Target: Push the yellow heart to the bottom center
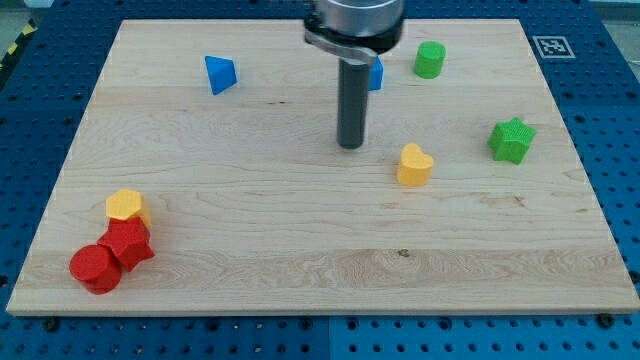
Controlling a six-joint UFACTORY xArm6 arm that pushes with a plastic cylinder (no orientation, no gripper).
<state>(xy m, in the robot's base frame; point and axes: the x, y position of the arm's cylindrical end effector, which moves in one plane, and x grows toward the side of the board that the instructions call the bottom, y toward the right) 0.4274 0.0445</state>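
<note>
Red cylinder block (93,268) sits nearest, at the wooden board's (300,250) bottom left. Yellow heart block (414,165) lies right of centre, not yet pushed down. My tip (350,146) is just up-left of it, apart; nothing is clamped, being a bare rod.

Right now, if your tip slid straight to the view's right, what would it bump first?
Probably the yellow heart. It sits right of my tip and slightly lower, so I might only clip its top edge.
</note>
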